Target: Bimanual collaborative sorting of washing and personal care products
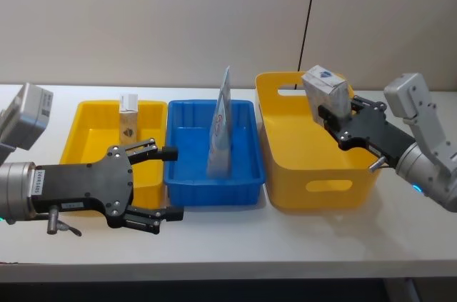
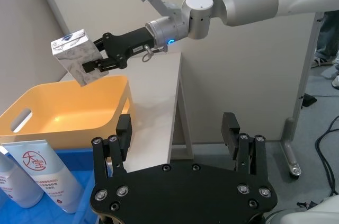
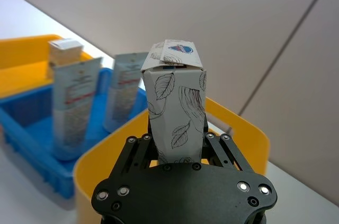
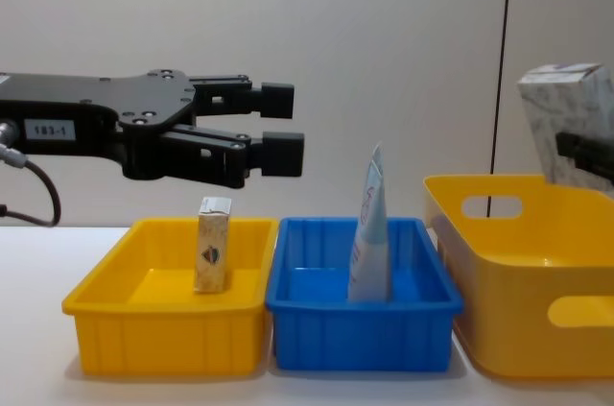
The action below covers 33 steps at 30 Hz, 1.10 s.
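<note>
The bench (image 1: 285, 245) carries three bins in a row. The deep yellow bin (image 1: 314, 166), on the robot's right, is cut off at the chest view's edge. The blue bin (image 1: 214, 191) stands in the middle and the shallow yellow bin (image 1: 93, 127) on the left. The left gripper (image 1: 170, 182) hovers above the front of these two, jaws spread wide and empty. The right gripper (image 1: 335, 113) is closed on a leaf-printed carton (image 1: 326, 88), held tilted above the deep bin's far rim; the chest view crops that carton. In the blue bin, the tall tube (image 1: 221, 127) reads edge-on from head and chest, whereas the right wrist view resolves a second pale pack (image 3: 124, 91) standing beside it. A small carton (image 1: 128, 120) stands upright in the shallow bin; its print is too small to read.
</note>
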Each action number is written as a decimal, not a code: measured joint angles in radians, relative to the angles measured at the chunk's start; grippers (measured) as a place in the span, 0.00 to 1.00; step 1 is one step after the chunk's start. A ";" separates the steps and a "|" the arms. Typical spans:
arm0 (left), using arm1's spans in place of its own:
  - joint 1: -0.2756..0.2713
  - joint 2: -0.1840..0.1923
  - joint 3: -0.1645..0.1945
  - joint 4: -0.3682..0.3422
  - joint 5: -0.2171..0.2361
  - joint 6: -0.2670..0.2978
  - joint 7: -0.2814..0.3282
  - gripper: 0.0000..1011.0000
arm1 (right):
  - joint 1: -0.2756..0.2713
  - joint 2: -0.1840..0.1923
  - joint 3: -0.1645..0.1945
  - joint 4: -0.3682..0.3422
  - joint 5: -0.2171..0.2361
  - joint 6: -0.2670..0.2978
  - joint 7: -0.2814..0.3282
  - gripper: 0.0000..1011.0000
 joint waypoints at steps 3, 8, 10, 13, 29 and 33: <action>0.000 0.000 0.000 0.000 0.000 0.000 0.000 0.99 | -0.002 -0.012 0.004 0.006 -0.026 0.010 -0.052 0.35; 0.000 0.000 0.000 0.000 0.000 0.000 0.000 0.99 | -0.003 -0.039 0.010 0.025 -0.072 0.026 -0.137 0.35; 0.000 0.000 0.000 0.000 0.000 0.000 0.000 0.99 | -0.003 -0.047 0.010 0.031 -0.084 0.031 -0.162 0.35; 0.000 0.000 0.000 0.000 0.000 0.000 0.000 0.99 | 0.001 -0.068 0.011 0.045 -0.111 0.042 -0.213 0.35; 0.000 0.000 0.000 0.000 0.000 0.000 0.000 0.99 | 0.097 -0.232 -0.007 0.217 -0.248 0.082 -0.460 0.35; 0.000 0.000 0.000 0.000 0.000 0.000 0.000 0.99 | 0.127 -0.272 -0.007 0.264 -0.263 0.085 -0.495 0.35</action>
